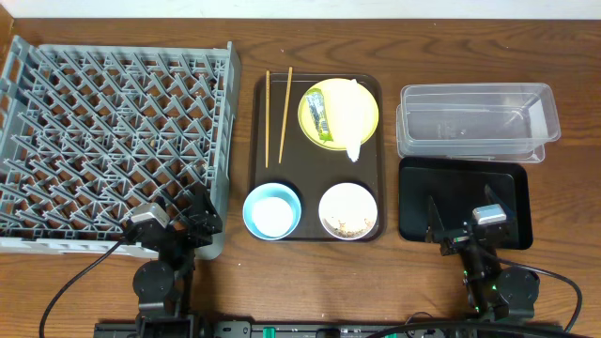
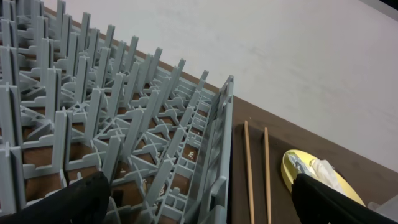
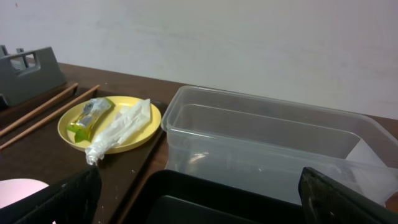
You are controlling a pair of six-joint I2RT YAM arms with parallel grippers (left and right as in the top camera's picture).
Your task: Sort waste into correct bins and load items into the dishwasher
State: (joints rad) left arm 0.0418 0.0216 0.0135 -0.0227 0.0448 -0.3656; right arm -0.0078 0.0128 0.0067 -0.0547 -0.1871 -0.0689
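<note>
A yellow plate on the brown serving tray holds a green-and-yellow wrapper and a white napkin; both show in the right wrist view, wrapper and napkin. Two chopsticks lie left of the plate. A light-blue bowl has a white cup inside. A white bowl holds crumbs. The clear tub and black tray are at the right. The grey-blue rack is at the left. My left gripper is open over the rack's near corner. My right gripper is open over the black tray.
The dark-brown serving tray lies between the rack and the bins. The rack's wall stands close in front of my left gripper. The tub's near wall rises just beyond the black tray.
</note>
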